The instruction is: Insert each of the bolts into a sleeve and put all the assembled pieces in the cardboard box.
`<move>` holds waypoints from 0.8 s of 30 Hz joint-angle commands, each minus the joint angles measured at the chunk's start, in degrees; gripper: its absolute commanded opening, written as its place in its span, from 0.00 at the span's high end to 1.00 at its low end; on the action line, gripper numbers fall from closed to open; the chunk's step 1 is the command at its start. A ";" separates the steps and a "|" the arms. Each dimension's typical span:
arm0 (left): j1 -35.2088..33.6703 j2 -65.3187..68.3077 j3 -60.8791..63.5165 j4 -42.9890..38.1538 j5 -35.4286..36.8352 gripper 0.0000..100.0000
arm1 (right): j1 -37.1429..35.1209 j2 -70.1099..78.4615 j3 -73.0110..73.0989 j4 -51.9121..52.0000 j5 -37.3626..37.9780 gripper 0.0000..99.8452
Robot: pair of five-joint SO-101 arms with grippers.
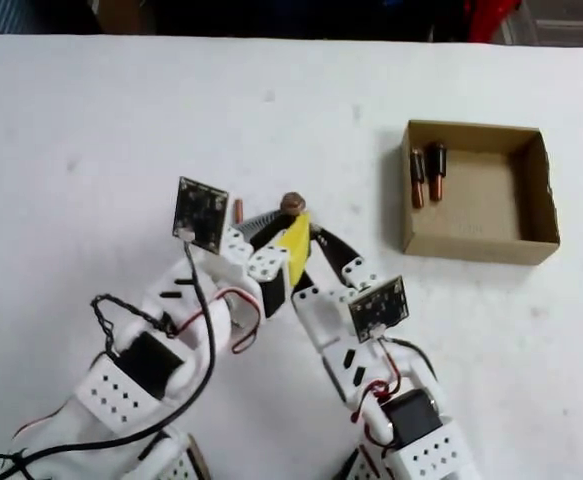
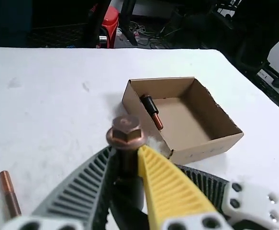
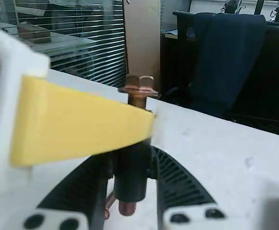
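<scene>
A copper bolt (image 2: 125, 132) with a hex head stands upright between my left gripper's (image 2: 126, 158) grey and yellow fingers, which are shut on it just under the head. My right gripper (image 3: 132, 184) is shut on a dark sleeve (image 3: 132, 167) below; the bolt (image 3: 139, 87) runs down through it and its copper tip pokes out underneath. Both grippers meet at the table's middle in the high view, the bolt head (image 1: 291, 203) on top. A loose bolt (image 1: 238, 210) lies just to the left. The cardboard box (image 1: 531, 200) at the right holds two assembled pieces (image 1: 418, 178).
The box (image 2: 211, 139) stands open a short way beyond the grippers, with two assembled pieces (image 2: 151, 110) lying against its near wall. The loose bolt (image 2: 7, 199) lies on the white table close beside my left gripper. Chairs and clutter stand beyond the table's far edge.
</scene>
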 commanded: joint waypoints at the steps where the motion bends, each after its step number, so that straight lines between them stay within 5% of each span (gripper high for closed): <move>1: 1.27 -0.66 0.26 -0.88 -2.20 0.98 | 1.54 -0.66 -0.18 -1.71 -0.62 0.98; 7: 1.10 -0.66 0.00 -1.14 -6.33 0.96 | 1.54 -0.66 0.00 -1.63 -0.62 0.98; 15: 0.92 -0.66 0.09 -1.14 -6.33 0.70 | 1.54 -0.66 0.18 -1.27 -0.62 0.98; 24: -6.29 -0.66 -1.32 -1.67 -6.24 0.70 | 1.54 -0.66 0.26 -1.19 -0.62 0.98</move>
